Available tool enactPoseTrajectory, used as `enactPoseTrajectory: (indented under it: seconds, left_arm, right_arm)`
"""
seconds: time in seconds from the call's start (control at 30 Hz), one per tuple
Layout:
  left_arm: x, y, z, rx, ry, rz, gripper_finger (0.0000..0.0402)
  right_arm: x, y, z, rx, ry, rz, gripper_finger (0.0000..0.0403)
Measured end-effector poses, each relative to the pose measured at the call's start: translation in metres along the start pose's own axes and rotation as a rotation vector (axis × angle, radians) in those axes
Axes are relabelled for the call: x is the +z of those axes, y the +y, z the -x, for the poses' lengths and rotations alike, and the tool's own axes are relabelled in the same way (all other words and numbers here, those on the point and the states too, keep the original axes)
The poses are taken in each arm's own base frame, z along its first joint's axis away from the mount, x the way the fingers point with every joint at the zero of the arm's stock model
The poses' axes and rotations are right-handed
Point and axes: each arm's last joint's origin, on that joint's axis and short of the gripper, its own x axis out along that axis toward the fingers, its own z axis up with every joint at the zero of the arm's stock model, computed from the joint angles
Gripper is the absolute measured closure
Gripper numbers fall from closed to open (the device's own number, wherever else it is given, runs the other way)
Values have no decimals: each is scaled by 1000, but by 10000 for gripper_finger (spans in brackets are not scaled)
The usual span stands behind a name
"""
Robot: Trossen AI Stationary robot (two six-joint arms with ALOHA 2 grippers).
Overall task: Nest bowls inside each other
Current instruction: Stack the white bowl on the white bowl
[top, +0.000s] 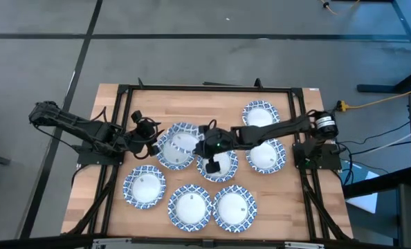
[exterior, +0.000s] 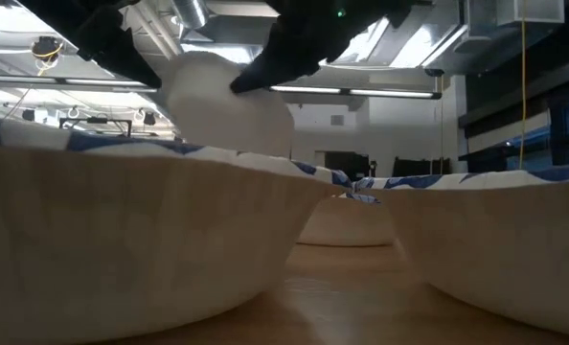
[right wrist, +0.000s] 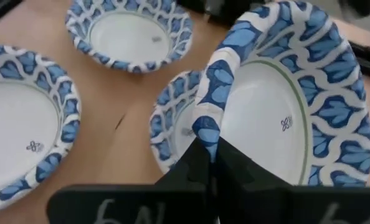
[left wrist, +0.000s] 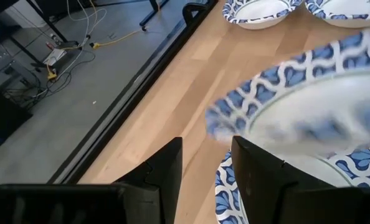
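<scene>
At mid-table, the right gripper [right wrist: 213, 163] pinches the rim of a tilted bowl [right wrist: 278, 118], lifted over another bowl [top: 176, 147] lying flat beneath. The left gripper [top: 144, 135] sits just beside that pair, fingers [left wrist: 263, 174] slightly apart, holding nothing. Six more bowls lie around on the wooden table [top: 108, 149], three of them [top: 191, 205] in a row along the near edge.

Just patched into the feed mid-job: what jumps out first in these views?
The right gripper is shut on the rim of a white paper bowl with a blue-and-white patterned rim, holding it tilted near the table's middle, over another such bowl. The left gripper, fingers apart, sits next to it at the edge of a blue-rimmed bowl. More such bowls lie spread over the wooden table.
</scene>
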Motion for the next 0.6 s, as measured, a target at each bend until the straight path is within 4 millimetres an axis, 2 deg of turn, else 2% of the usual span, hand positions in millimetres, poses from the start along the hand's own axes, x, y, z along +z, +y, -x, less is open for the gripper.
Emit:
enactPoseTrajectory:
  seconds: [0.1, 0.2, 0.43, 0.53, 0.6]
  left_arm:
    - [0, 0, 0, 0, 0, -1, 269]
    - [0, 0, 0, 0, 1, -4, 269]
    - [-1, 0, 0, 2, 4, -9, 269]
    - [-1, 1, 0, 3, 9, -15, 269]
    - [-2, 2, 1, 4, 12, -18, 269]
  right_arm:
    - [-8, 7, -15, 20, 35, 9, 388]
    - [-7, 9, -29, 33, 58, 18, 391]
    - [16, 10, -58, 57, 87, 92, 396]
    - [21, 10, -71, 83, 109, 91, 387]
    - [17, 11, -79, 126, 148, 85, 384]
